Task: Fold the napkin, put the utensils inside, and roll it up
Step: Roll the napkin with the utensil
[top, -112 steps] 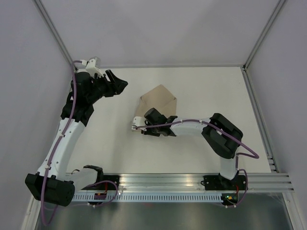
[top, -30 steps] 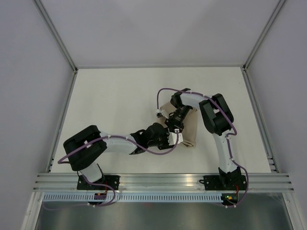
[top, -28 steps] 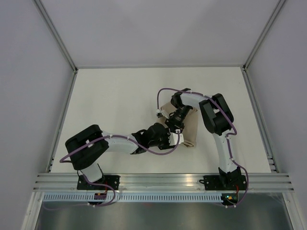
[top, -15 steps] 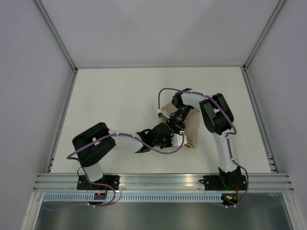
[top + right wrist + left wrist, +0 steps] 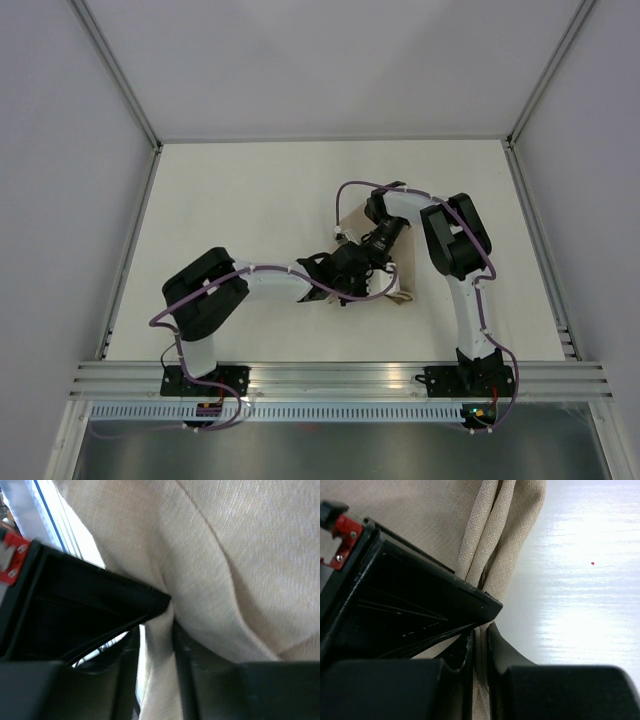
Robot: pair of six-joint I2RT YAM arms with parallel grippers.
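Note:
The tan napkin [image 5: 405,262] lies bunched in the middle of the table, mostly covered by both grippers. My left gripper [image 5: 352,278] reaches in from the left. In the left wrist view it [image 5: 481,630] is shut on a stack of napkin [image 5: 445,520] folds at the cloth's edge. My right gripper [image 5: 372,252] comes down from the far side, right next to the left one. In the right wrist view a fold of napkin [image 5: 240,555] runs between its jaws [image 5: 156,625], which stand slightly open, with a slit of light beside one finger. No utensils are in sight.
The white table [image 5: 240,200] has metal frame rails along its left and right edges and a slotted rail [image 5: 330,378] along the near edge. Purple cables [image 5: 350,190] loop over both arms.
My left arm has pushed right and its jaws have closed on the napkin's edge. The right gripper's jaws are about as far apart as before. The napkin looks more bunched and narrower.

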